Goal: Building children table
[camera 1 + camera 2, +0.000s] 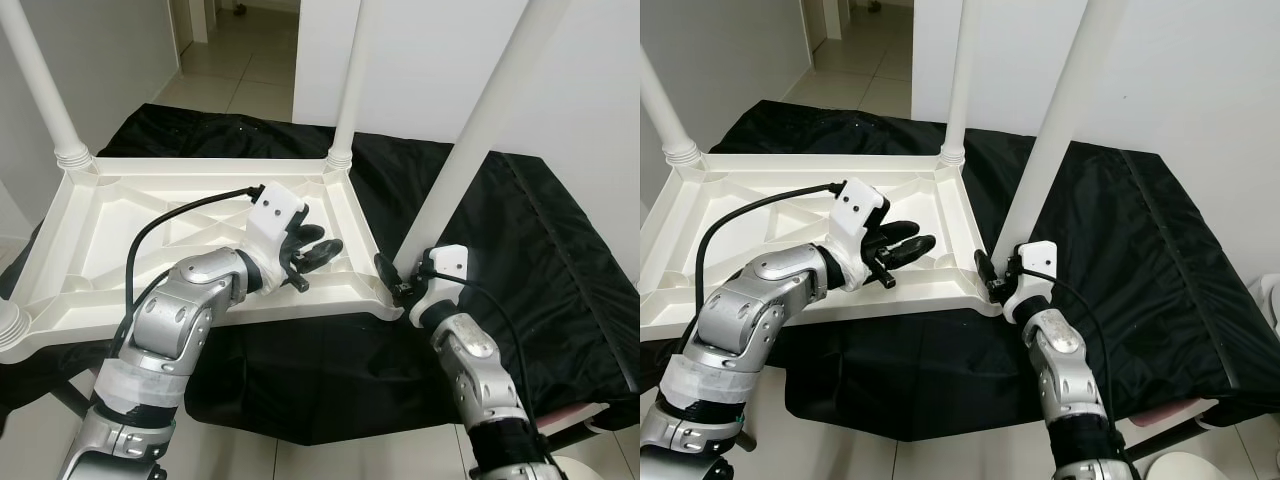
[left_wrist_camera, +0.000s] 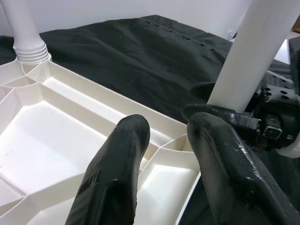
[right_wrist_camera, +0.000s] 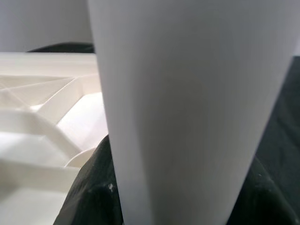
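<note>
White plastic tabletop (image 1: 150, 215) lies upside down on a black cloth (image 1: 540, 250), its ribbed underside facing up at me. 2 legs stand in its corners: 1 at the far left (image 1: 40, 85) and 1 at the far right (image 1: 350, 80). A 3rd is at my right gripper, beside the near-right corner, and leans a little to my right. Another socket collar (image 1: 8, 325) shows at the near left corner.

My left gripper (image 1: 322, 250) hovers over the tabletop's right side, near the near-right corner. Its fingers (image 2: 117, 173) are apart with nothing between them, above the ribs and pointing towards the near-right leg.

My right gripper (image 1: 392, 280) sits at the base of that near-right leg, just at the tabletop's corner. In the right wrist view the leg (image 3: 187, 108) stands very close in front of the camera, with a dark finger (image 3: 89, 192) low beside it. From the head views my right fingers seem to be on either side of the leg's foot, but I cannot tell whether they are clamped on it or only beside it.

The cloth covers a low surface over pale tiled floor (image 1: 250, 60).
</note>
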### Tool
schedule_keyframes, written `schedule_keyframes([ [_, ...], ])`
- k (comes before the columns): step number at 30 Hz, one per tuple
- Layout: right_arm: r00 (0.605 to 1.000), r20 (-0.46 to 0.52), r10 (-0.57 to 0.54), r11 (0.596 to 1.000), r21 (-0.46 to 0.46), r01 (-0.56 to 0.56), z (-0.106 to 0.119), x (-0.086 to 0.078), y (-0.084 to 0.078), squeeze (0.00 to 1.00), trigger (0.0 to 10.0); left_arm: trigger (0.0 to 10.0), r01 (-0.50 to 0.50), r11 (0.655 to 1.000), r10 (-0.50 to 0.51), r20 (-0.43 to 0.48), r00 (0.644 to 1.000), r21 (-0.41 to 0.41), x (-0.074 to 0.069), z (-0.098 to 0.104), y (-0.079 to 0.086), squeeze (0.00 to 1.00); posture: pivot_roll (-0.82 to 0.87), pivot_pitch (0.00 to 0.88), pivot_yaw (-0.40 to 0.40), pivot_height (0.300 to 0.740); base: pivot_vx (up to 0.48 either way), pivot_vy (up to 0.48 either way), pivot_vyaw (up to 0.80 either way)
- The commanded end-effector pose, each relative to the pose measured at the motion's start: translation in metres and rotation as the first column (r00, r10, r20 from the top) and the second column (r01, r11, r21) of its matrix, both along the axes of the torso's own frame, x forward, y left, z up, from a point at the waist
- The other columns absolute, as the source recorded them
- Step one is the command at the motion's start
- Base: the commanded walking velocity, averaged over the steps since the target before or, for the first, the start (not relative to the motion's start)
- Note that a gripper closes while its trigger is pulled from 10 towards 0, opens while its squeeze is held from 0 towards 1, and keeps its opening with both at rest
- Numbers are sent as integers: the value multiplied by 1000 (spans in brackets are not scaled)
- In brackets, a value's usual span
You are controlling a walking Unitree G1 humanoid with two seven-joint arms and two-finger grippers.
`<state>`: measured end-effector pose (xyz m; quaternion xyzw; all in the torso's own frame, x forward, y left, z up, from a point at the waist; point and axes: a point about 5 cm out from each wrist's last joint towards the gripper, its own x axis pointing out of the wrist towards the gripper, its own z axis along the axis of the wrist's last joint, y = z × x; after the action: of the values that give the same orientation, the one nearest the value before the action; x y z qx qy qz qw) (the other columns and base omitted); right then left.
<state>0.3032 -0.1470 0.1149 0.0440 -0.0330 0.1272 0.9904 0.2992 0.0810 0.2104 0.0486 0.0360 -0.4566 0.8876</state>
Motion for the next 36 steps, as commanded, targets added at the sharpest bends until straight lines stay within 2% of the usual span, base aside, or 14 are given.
schedule_keyframes([
  [1,983,-168,-69,998,0,70,-37,-11,-6,0,10000,10000,0,1000,0,8,1000,5,0,1,-1,0,86,43,-46,740,0,0,0],
  [3,954,-104,-281,947,132,293,-23,-11,-3,0,10000,10000,-1,1000,1,8,1000,2,0,1,-2,0,87,43,-49,740,0,0,0],
  [5,954,-104,-281,947,132,293,-23,-11,-3,0,10000,10000,-1,1000,1,8,1000,2,0,1,-2,0,87,43,-49,740,0,0,0],
  [6,927,-121,-354,907,196,372,-22,-11,1,0,10000,10000,-1,1000,1,8,1000,1,-1,1,-2,0,92,41,-52,740,0,0,0],
  [8,912,-128,-390,883,230,410,-21,-12,6,0,10000,10000,-2,1000,2,9,1000,0,-1,1,-3,0,95,41,-53,740,0,0,0],
  [18,961,-40,-272,935,223,274,-10,-12,28,0,10000,10000,-2,1000,2,8,1000,-2,0,2,-3,0,92,38,-56,740,0,0,0],
  [19,964,-31,-264,939,222,264,-9,-12,29,800,10000,10000,-2,1000,2,8,1000,-3,0,2,-3,0,91,37,-56,740,0,0,0],
  [20,964,-31,-264,939,222,264,-9,-12,29,800,10000,10000,-2,1000,2,8,1000,-3,0,2,-3,0,91,37,-56,740,0,0,0],
  [21,967,-13,-253,940,233,249,-7,-13,29,1000,10000,10000,-2,1000,2,8,1000,-3,0,1,-3,0,90,37,-56,740,0,0,0],
  [27,977,66,-202,965,181,188,2,-11,16,976,10000,10000,-1,1000,1,7,1000,-6,-1,1,-4,0,86,34,-61,740,0,0,0],
  [28,980,74,-185,970,176,170,4,-10,11,0,10000,10000,0,1000,0,7,1000,-6,-1,1,-5,0,84,32,-61,740,0,0,0],
  [33,989,106,-102,987,131,88,8,-7,-2,0,10000,10000,3,1000,-3,6,1000,-7,-2,0,-6,0,83,28,-61,740,0,0,0],
  [35,992,120,39,997,54,-46,11,-5,-14,0,10000,10000,12,1000,-12,6,1000,10,-3,-4,-11,0,83,25,-58,740,0,0,0],
  [36,992,120,39,997,54,-46,11,-5,-14,0,10000,10000,12,1000,-12,6,1000,10,-3,-4,-11,0,83,25,-58,740,0,0,0],
])
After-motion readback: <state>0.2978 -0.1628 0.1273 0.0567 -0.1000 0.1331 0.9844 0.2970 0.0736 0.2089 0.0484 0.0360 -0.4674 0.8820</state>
